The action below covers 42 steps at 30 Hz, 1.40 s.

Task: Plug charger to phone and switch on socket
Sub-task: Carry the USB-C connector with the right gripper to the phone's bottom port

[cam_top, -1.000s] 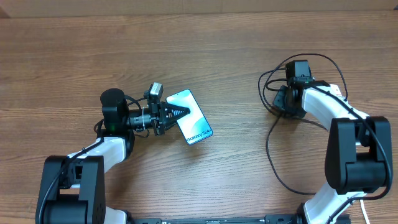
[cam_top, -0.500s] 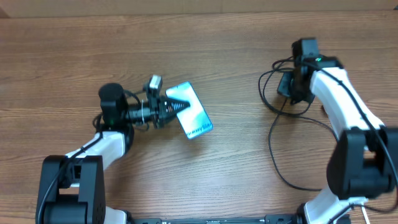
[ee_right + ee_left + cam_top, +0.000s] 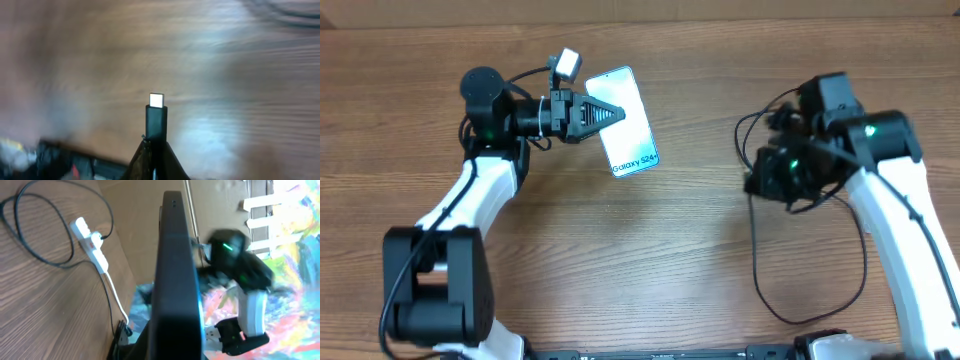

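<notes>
My left gripper is shut on the phone, a slim slab with a light blue screen reading "Galaxy S24+", and holds it up off the table at the far left-centre. The left wrist view shows the phone edge-on as a dark bar. My right gripper is shut on the charger's small black plug tip, which points out from the fingers above the wood. The charger's black cable loops over the table at the right. The white socket strip shows only in the left wrist view.
The brown wooden table fills the overhead view. In the left wrist view a white cord runs from the strip, black cable loops lie beside it, and the right arm shows blurred behind the phone.
My left arm has lifted the phone and carried it toward the far edge. My right arm has risen over the cable loops with the plug.
</notes>
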{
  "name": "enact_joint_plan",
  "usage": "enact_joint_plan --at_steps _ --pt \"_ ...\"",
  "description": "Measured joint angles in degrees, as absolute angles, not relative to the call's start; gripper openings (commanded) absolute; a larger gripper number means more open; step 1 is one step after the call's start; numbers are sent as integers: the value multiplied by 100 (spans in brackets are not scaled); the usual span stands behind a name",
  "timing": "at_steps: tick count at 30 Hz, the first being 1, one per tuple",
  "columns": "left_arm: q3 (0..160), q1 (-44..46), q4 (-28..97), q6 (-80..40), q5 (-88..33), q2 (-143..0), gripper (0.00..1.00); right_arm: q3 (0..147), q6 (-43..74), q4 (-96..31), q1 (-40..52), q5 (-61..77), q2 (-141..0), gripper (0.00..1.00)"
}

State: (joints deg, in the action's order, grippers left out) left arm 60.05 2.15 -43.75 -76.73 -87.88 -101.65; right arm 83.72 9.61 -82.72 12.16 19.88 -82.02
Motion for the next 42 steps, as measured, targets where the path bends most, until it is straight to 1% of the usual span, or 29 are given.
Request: enact_joint_plan --at_steps 4,9,13,17,25,34,42 --pt "6005 215 -4342 -7767 -8864 -10733 4 8211 963 -8060 2062 2095 -7568 4" --pt "6005 215 -4324 -7985 -8886 -11233 4 7491 1496 -7303 3015 2018 -6941 4" --pt "6005 217 -4447 -8114 -8901 -11253 4 6938 1772 -6353 3553 1861 -6982 4" --pt "6005 228 -4466 -8263 -8899 -11253 4 6674 1892 -5752 3881 1610 -7144 4" --pt "6005 333 -4829 -8390 -8899 -11253 4 6619 1992 -5019 4025 1433 -7784 4" --pt "6005 379 -4842 -8383 -8897 -11253 4 6619 1997 -4587 4027 1411 -7800 4" --pt "6005 379 -4845 -8370 -8899 -11253 4 6619 1990 -4456 4027 1339 -7800 4"
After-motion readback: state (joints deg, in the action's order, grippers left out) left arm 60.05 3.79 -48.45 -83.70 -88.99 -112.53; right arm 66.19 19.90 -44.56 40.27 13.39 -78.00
